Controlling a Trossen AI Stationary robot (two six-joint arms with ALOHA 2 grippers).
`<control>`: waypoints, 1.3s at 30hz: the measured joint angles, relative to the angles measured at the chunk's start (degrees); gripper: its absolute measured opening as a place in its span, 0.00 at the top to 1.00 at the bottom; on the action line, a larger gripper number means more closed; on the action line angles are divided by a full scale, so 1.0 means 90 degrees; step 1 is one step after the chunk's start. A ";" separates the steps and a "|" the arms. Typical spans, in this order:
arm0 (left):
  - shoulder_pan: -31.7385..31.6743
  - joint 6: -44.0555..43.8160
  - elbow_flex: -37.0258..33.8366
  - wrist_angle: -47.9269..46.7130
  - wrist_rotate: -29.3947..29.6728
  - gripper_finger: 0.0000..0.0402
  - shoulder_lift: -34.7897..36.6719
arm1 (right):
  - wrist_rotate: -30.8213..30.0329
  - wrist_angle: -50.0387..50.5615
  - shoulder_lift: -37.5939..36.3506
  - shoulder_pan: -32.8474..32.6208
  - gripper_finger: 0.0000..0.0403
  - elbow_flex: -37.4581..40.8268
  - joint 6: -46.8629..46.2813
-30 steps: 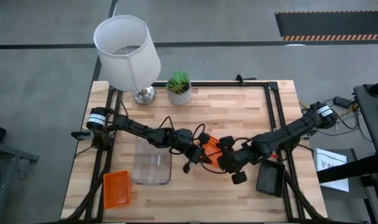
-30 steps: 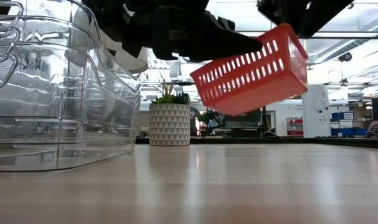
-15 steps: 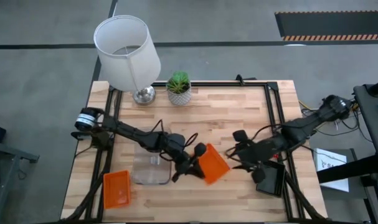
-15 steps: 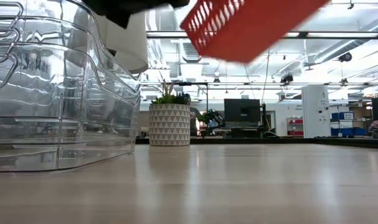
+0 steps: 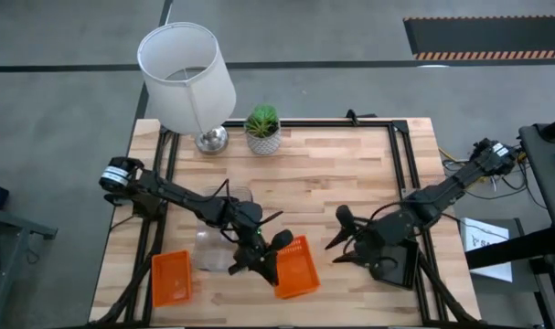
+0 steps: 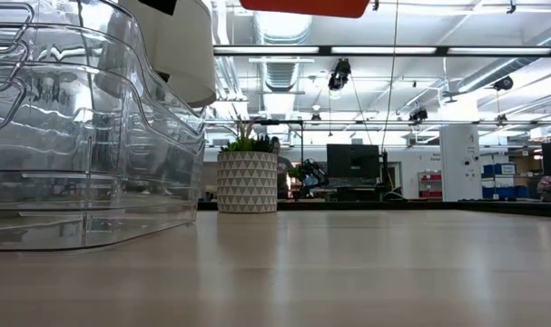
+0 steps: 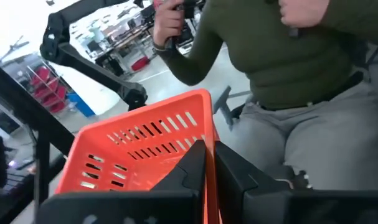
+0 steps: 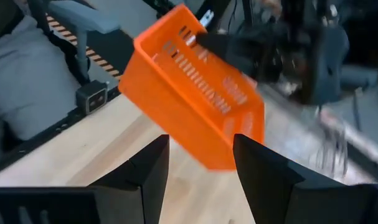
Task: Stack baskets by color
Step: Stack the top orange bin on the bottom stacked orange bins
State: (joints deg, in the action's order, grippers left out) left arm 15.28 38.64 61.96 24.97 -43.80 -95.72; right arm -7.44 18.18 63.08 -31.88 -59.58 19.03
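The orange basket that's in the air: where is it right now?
In the high view the orange basket hangs near the table's front edge, shut in the left gripper, between the clear baskets and the open right gripper.

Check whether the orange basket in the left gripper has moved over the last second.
Yes. In the high view the held orange basket, pinched by the left gripper, has travelled toward the table's front edge and toward the orange basket resting at the front left corner.

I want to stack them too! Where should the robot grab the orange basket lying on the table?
Probably one long wall of the orange basket on the table, from straight above. It lies flat and open-topped near the table's front left corner, so one finger can slip inside, one outside.
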 joint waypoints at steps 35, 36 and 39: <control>0.0178 -0.0253 -0.0056 -0.0169 -0.0848 1.00 -0.0049 | 0.2491 -0.2760 0.2385 0.0828 0.74 -0.0137 0.2325; 0.0178 -0.0253 -0.0056 -0.0179 -0.0787 1.00 -0.0049 | 0.2524 -0.2742 0.2383 0.0828 0.77 -0.0135 0.2375; 0.0175 -0.0251 -0.0056 -0.0168 -0.0751 1.00 -0.0049 | 0.2593 -0.2712 0.2373 0.0819 0.88 -0.0135 0.2614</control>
State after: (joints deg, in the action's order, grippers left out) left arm 16.85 36.38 61.45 23.46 -50.57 -96.16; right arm 15.90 -6.22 84.44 -24.51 -60.80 42.56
